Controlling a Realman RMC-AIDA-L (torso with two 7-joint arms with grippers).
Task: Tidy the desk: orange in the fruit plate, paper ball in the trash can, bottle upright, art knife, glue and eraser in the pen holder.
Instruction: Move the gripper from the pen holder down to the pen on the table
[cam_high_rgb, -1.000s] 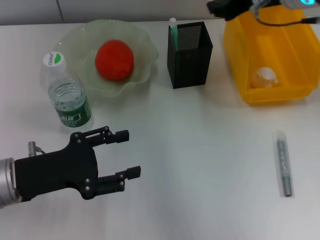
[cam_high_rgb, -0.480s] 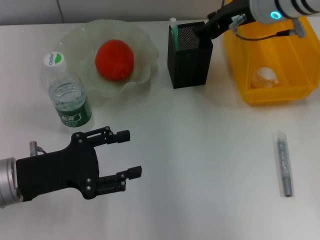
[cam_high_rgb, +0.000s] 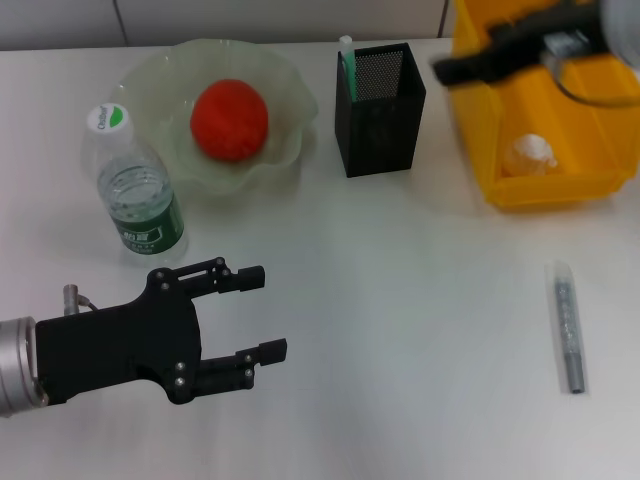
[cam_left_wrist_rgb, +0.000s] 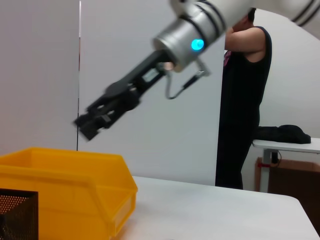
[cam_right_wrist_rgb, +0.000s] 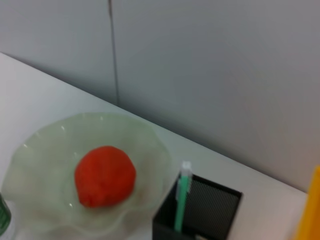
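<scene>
person in black (cam_left_wrist_rgb: 240, 100), side table (cam_left_wrist_rgb: 287, 145)

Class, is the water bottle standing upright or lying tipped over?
Upright: the bottle stands on its base on the desk, cap on top.

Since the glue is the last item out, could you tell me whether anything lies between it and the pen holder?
Nothing visible does: the glue lies alone on bare desk, with open tabletop up to the pen holder.
</scene>
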